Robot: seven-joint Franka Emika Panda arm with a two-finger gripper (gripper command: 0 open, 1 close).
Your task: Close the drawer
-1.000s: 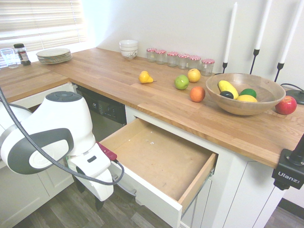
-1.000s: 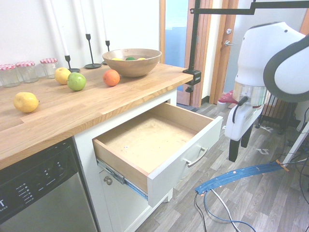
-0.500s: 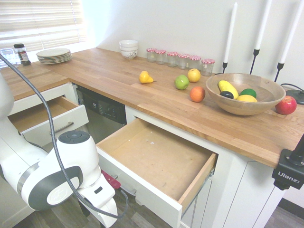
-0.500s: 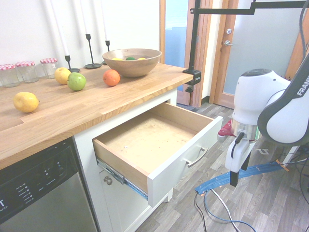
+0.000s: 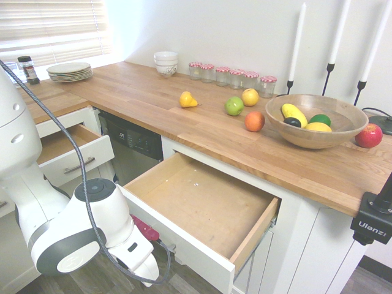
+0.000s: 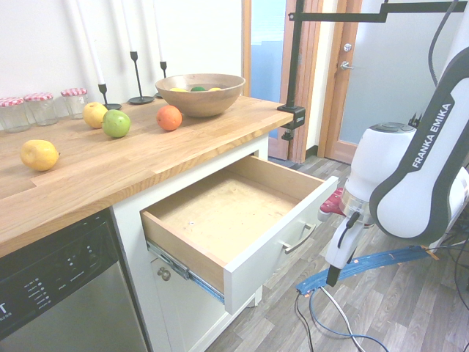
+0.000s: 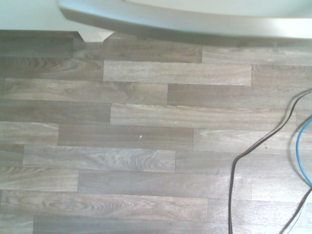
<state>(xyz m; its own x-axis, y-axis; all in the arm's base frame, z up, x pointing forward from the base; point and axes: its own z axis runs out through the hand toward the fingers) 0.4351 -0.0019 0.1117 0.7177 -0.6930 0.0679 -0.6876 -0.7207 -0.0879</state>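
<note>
Drawer [image 6: 242, 220] stands pulled fully out under the counter [image 6: 124, 165], empty; we judge it light and free-sliding, best pushed on its stiff white front beside the handle [image 6: 297, 238]. Our gripper [image 6: 333, 273] hangs wide open just before it, holding nothing.

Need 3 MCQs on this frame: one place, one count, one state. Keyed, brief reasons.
1. Where does the gripper hang?
A. Inside the drawer
B. Over the floor, in front of the drawer front
C. Above the counter

2. How many loose fruits lie on the counter left of the wooden bowl?
A. Four
B. Two
C. Six

3. The drawer is:
A. Shut
B. Pulled out, nothing in it
C. Pulled out, full of fruit

B: fingers point down beside the handle.
A: yellow, green, yellow, orange.
B: bare plywood bottom shows.
</note>
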